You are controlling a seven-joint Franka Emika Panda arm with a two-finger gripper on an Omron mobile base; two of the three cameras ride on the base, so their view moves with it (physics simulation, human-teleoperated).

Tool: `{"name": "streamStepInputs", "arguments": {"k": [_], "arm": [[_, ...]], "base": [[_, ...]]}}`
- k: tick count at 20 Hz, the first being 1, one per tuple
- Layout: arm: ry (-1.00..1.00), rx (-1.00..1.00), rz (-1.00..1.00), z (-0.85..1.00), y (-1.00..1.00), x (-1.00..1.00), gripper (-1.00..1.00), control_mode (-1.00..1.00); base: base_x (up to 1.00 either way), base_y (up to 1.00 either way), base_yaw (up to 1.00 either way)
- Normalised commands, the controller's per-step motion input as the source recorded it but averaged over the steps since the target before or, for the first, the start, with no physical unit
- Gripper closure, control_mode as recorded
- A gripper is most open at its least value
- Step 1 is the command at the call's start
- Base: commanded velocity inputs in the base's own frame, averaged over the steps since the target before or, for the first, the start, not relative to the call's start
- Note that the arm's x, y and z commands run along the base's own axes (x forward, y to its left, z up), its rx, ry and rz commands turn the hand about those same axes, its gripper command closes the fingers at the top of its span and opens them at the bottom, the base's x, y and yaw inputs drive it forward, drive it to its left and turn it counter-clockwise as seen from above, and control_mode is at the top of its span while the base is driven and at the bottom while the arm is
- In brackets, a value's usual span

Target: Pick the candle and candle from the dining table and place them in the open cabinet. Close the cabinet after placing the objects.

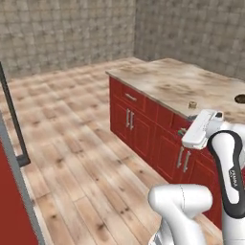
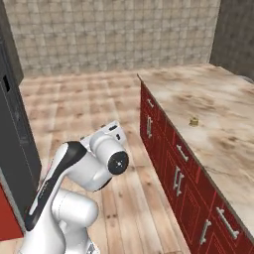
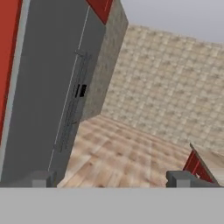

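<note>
A squat golden-tan candle stands on the dining table, a little in from its front edge. My gripper is open with nothing between its fingertips. It hovers over the floor in front of the table's red drawer fronts and faces away from the candle, toward a tall grey appliance. A red panel beside that appliance may belong to the cabinet; I cannot tell whether its doors are open. The table's corner shows at the lower right of the hand view.
A dark brown lump lies at the table's far right. The tall grey appliance with a long vertical handle stands to the left. Wooden floor stretches between it and the table, with tiled walls behind.
</note>
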Motion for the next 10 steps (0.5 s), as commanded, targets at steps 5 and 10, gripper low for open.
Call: {"name": "streamStepInputs", "arguments": {"k": [5,10], "arm": [[0.00,0.00,0.00,0.00,0.00,0.00,-1.00,1.00],[0.00,0.00,0.00,0.00,0.00,0.00,-1.00,1.00]], "base": [[0.89,0.32,-0.48],[0.89,0.35,-0.48]]}}
